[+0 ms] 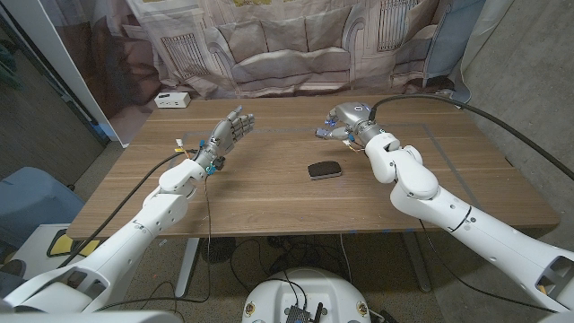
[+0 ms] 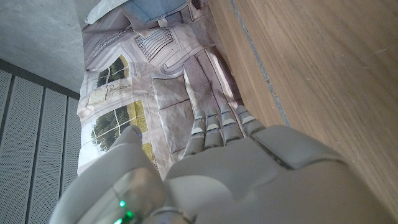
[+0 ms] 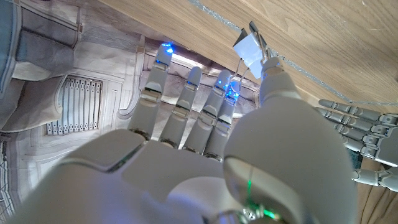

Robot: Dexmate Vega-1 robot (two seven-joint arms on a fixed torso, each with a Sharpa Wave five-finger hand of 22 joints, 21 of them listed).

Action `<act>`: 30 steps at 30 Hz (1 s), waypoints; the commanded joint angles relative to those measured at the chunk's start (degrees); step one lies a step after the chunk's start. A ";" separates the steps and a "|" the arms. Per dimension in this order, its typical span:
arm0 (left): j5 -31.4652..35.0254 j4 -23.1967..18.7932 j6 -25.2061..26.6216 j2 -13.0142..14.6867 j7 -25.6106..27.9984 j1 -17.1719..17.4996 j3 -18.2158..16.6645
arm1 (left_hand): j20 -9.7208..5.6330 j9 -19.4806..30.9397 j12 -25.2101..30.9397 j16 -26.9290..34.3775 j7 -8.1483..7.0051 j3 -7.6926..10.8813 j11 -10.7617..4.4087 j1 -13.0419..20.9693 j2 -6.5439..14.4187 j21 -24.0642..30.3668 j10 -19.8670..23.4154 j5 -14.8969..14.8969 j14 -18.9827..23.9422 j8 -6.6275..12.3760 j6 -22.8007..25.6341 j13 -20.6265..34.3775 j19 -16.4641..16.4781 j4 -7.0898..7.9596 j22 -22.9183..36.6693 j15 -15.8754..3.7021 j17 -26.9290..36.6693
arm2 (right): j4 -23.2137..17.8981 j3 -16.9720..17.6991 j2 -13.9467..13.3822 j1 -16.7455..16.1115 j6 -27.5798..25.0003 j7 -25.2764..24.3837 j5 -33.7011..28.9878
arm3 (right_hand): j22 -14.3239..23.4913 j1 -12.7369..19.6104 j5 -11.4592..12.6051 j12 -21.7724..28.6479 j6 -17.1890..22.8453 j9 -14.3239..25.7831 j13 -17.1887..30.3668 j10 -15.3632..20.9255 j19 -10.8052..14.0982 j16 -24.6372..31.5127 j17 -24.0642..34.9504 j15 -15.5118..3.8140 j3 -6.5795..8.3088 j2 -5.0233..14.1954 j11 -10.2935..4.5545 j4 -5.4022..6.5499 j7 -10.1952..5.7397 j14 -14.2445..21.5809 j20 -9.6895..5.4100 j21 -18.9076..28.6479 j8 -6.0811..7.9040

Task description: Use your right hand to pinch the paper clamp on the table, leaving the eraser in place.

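We see even, soft indoor light on the brown wooden table, with faint shadows. Head view bends at its edges. Both wrist views blur their near grey hands; blue glints toward 12 o'clock.

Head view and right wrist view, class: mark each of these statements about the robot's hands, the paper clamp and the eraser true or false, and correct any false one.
1. The right hand holds the paper clamp. True.
2. The eraser is in the left hand. False: it lies on the table, untouched.
3. The left hand holds nothing, its fingers apart. True.
4. The white box lies beside the eraser. False: it sits at the table's far left corner.
5. The eraser lies nearer the right hand than the left. True.
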 commanded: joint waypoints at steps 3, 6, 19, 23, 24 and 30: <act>-0.07 0.02 0.10 0.15 -0.50 -0.25 0.00 | 0.14 0.18 -0.08 0.03 0.00 0.58 -0.05 0.06 -0.58 0.23 0.24 0.06 0.15 -0.03 0.41 0.20 -0.37 0.06 0.03 -0.14 0.08 | -0.35 0.61 -0.29 -0.57 0.89 -1.70 0.46 | 0.10 1.68 0.00 0.41 7.07 0.14 0.04 1.73 0.30 0.76 0.28 -0.43 0.70 2.39 0.39 0.24 -4.52 2.05 -0.29 0.05 0.17; -0.09 0.12 0.04 0.08 -0.43 -0.22 -0.03 | 0.13 0.18 -0.05 0.04 0.03 0.63 0.03 0.05 -0.59 0.23 0.31 0.05 0.17 -0.03 0.42 0.20 -0.38 0.05 0.03 -0.12 0.08 | -0.20 0.54 -0.28 -0.40 1.21 -1.77 0.46 | 0.10 1.71 -0.15 0.55 8.05 0.13 0.01 2.63 0.38 0.78 0.30 -0.67 1.01 3.27 0.46 0.48 -4.34 2.65 -0.32 0.05 0.35; -0.27 0.44 -0.32 -0.05 -0.15 0.05 -0.33 | 0.15 0.18 -0.06 0.01 0.00 0.80 0.04 -0.01 -0.61 0.25 0.28 0.05 0.08 -0.07 0.31 0.20 -0.36 0.03 0.03 -0.12 0.08 | 0.60 0.09 -0.04 0.56 1.90 -1.71 -0.49 | 0.15 1.61 -2.12 0.89 11.52 0.11 0.04 5.66 -0.13 1.27 1.10 -1.97 0.86 5.17 0.86 0.88 -4.21 3.44 -1.00 -0.16 0.80; -0.25 0.52 -0.23 -0.07 -0.13 -0.05 -0.31 | 0.15 0.18 -0.09 0.01 0.00 0.84 -0.01 -0.03 -0.62 0.25 0.21 0.05 0.06 -0.06 0.31 0.20 -0.38 0.03 0.03 -0.14 0.08 | 0.84 -0.28 -0.01 0.98 1.80 -1.10 -1.43 | 0.16 1.26 -2.55 0.42 11.39 0.16 0.13 4.98 -0.83 0.91 1.19 -2.31 0.58 5.29 -0.06 1.09 -5.03 2.71 -1.14 -0.41 0.49; -0.25 0.58 -0.20 -0.09 -0.18 -0.11 -0.28 | 0.17 0.18 -0.10 0.01 0.04 0.85 -0.02 -0.03 -0.62 0.24 0.19 0.05 0.06 -0.07 0.31 0.20 -0.40 0.03 0.03 -0.14 0.08 | 0.94 -0.27 -0.01 0.97 1.94 -1.33 -1.51 | 0.16 1.25 -2.59 0.33 11.32 0.18 0.16 4.80 -0.96 0.83 1.16 -2.34 0.60 5.39 -0.09 1.12 -5.01 2.67 -1.11 -0.44 0.43; -0.18 0.78 -0.03 -0.18 -0.18 -0.40 -0.19 | 0.17 0.18 -0.09 0.02 0.06 0.94 -0.05 -0.06 -0.64 0.23 0.21 0.05 0.09 -0.06 0.32 0.20 -0.44 0.01 0.03 -0.11 0.08 | 1.24 -0.82 -0.13 1.45 2.14 -0.37 -2.94 | 0.17 0.88 -2.75 0.25 11.59 0.38 0.80 4.24 -1.79 0.26 1.04 -2.51 0.87 6.66 -0.03 1.72 -4.91 2.29 -1.37 -0.64 0.35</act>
